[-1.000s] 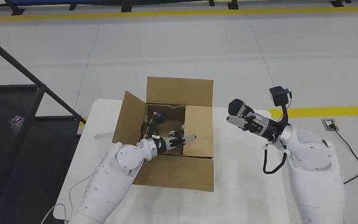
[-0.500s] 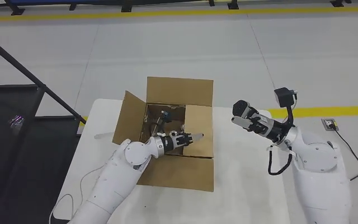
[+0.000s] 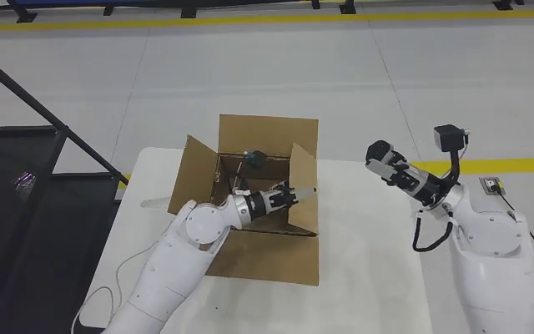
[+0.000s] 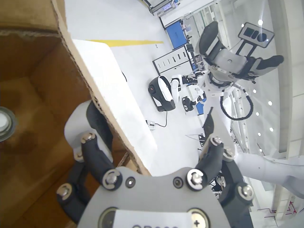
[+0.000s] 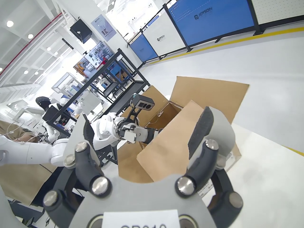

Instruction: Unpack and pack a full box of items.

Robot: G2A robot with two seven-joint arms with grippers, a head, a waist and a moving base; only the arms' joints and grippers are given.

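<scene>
Box (image 3: 263,260): likely light cardboard, flaps bendable. Your left gripper is at the right flap's edge. Left gripper (image 3: 290,197), right gripper (image 3: 380,154): jaws wide.

Cardboard box (image 3: 263,259): brown inside and out, with printed labels on the outside.
Table (image 3: 367,267): white.
Floor (image 3: 250,75): pale grey, with a yellow stripe (image 3: 250,20).
Left gripper (image 3: 296,194) and right gripper (image 3: 377,153): black fingers, pale grey backs.
Rack (image 3: 42,242): black.
</scene>
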